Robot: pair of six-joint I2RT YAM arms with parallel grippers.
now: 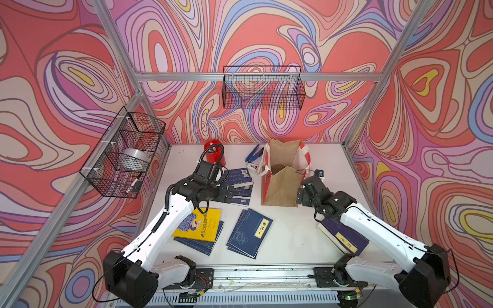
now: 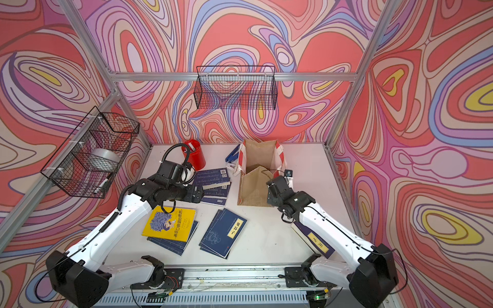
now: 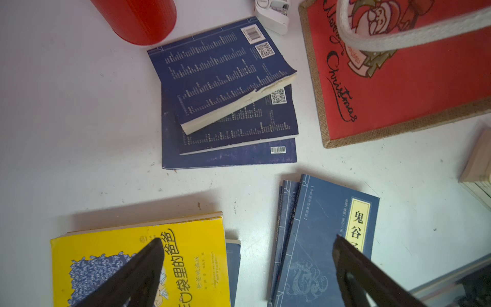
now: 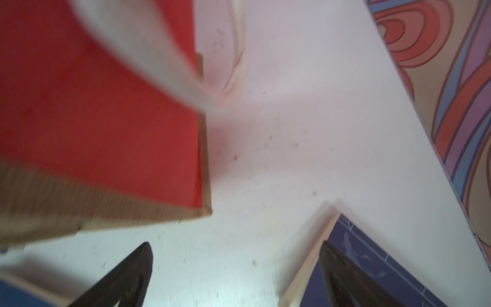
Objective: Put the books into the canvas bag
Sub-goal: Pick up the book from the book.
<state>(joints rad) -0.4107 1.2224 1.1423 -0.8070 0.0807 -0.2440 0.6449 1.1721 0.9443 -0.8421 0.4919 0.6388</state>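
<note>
Both spread wide, empty: left end effector [image 3: 247, 240] over flat paperbacks [image 3: 225, 87]; right end effector [image 4: 236, 244] beside coarse boxy burlap bag [image 4: 106, 212].

Blurred canvas bag [image 4: 93, 119]; 1 navy book [image 1: 346, 242] half under right arm [image 1: 381, 229].

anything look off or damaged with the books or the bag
Yes. The top book of the three beside the red cup lies skewed, its page edge ragged and its corner curled up. The bag has its near side folded inward, narrowing its mouth.

Left claw [image 3: 247, 239], right claw [image 4: 236, 243]: jaws wide apart
</note>
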